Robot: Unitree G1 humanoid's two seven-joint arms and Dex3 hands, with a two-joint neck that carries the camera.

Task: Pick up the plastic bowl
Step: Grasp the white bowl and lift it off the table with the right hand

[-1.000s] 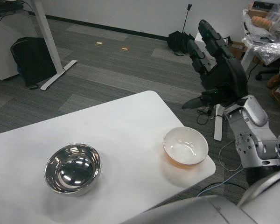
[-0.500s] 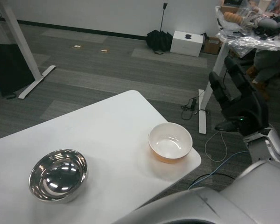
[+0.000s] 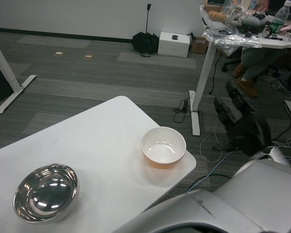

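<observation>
The bowl (image 3: 163,146), white inside and orange outside, sits near the right edge of a white table (image 3: 97,141); a steel bowl (image 3: 45,192) rests left. The right hand (image 3: 242,124) hangs empty, fingers spread, over grey carpet (image 3: 87,77).

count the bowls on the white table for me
2. The plastic bowl sits near the table's right edge; the steel bowl sits toward the front left. Neither looks hidden or stacked.

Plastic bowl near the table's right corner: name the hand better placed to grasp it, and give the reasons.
Right. The right hand hangs open just off the table edge beside the plastic bowl, holding nothing. The left hand is out of view.
</observation>
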